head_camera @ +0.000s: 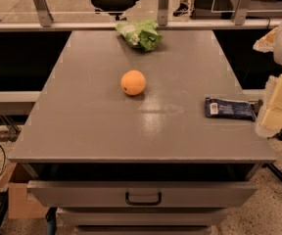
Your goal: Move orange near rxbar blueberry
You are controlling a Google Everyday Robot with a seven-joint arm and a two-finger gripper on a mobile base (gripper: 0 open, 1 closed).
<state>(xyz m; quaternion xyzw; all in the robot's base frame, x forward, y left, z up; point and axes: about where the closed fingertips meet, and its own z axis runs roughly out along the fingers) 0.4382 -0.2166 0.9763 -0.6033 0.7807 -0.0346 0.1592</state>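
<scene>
The orange (133, 82) is a small round fruit sitting near the middle of the grey table top (92, 126). The rxbar blueberry (229, 108) is a flat dark navy wrapper with a white label patch at its left end, lying near the table's right edge. My gripper (276, 112) shows as pale cream blocks at the far right edge of the view, just right of the bar and well right of the orange. It holds nothing that I can see.
A bright green snack bag (140, 34) lies at the table's far edge. A drawer with a black handle (143, 198) stands slightly open under the front edge. A cardboard box (18, 195) sits on the floor at lower left. Office chairs stand beyond a rail behind the table.
</scene>
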